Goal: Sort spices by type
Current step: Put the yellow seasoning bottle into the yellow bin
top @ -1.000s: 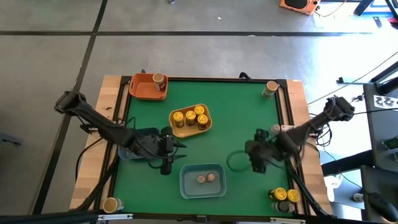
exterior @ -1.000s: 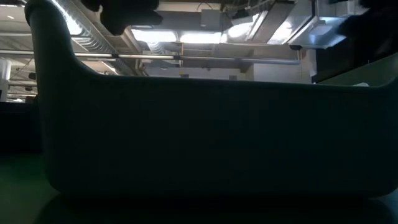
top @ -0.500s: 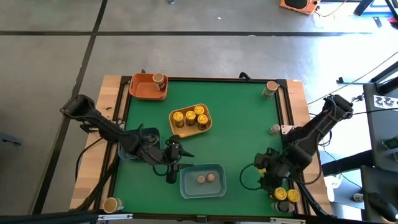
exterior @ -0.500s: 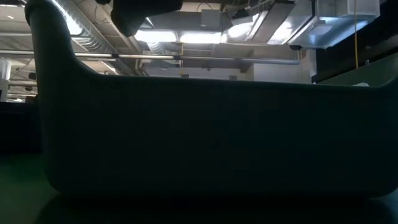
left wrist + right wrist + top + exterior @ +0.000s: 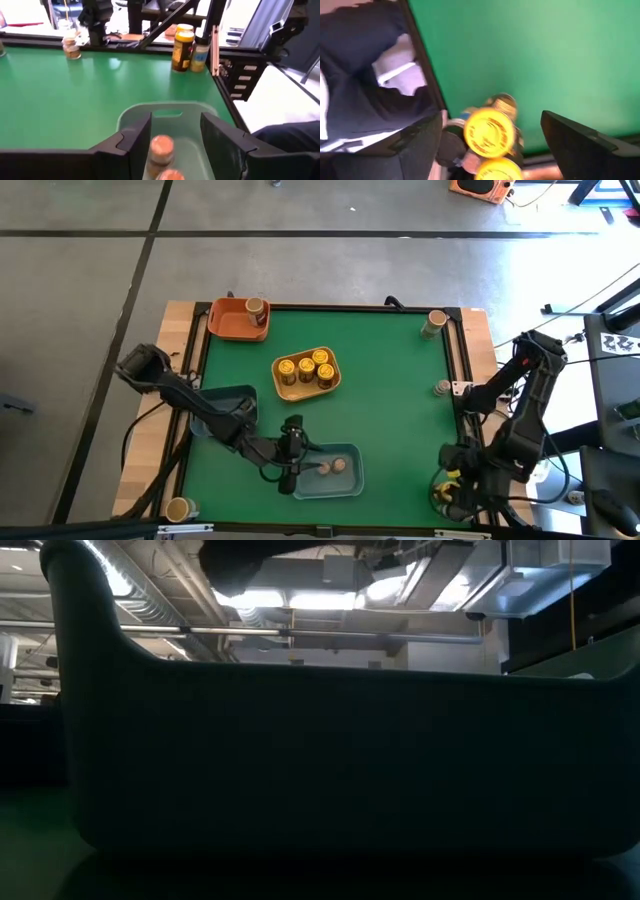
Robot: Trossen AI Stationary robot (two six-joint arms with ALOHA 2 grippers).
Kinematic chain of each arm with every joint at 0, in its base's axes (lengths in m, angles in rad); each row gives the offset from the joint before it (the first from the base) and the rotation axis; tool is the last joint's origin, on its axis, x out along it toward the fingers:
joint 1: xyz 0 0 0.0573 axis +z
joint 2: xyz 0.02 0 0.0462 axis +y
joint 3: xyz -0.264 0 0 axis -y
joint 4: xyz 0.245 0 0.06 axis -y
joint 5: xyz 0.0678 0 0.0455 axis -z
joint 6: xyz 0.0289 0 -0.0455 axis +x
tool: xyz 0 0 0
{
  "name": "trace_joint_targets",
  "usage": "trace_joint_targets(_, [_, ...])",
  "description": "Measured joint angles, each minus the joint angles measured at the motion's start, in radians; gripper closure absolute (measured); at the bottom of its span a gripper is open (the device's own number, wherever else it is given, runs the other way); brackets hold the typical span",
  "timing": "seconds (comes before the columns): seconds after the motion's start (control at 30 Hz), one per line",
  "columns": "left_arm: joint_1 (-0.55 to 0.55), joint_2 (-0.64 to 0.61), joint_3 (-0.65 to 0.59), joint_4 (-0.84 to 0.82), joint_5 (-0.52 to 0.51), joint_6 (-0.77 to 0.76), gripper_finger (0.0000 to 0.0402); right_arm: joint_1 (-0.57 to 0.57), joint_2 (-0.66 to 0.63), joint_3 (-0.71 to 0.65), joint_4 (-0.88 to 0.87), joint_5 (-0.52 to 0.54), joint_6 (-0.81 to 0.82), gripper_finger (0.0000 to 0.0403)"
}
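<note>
Left hand (image 5: pixel 175 137) open over smooth blue tray (image 5: pixel 131 116) — right hand (image 5: pixel 492 131) open above round yellow-lidded jars (image 5: pixel 489 131).

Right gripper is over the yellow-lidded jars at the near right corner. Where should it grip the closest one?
Grip the yellow-lidded jar around its lid, coming straight down. It stands upright with another jar pressed beside it, so the right gripper, jaws open, should straddle its free sides.

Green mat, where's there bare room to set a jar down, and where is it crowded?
The widest bare stretch of the green mat lies between the yellow tray and the right rail. Another strip runs behind that tray, right of the orange tray. Crowded: the front, where the left gripper is at the blue tray, and the right gripper is over the yellow-lidded jars.
</note>
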Motion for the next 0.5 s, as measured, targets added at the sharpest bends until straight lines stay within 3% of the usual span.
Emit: trace_joint_targets(0.5, [0.011,0.023,0.016,0.001,-0.002,-0.018,0.0233,0.069,0.11,0.0,0.042,-0.019,0.15,0.0066])
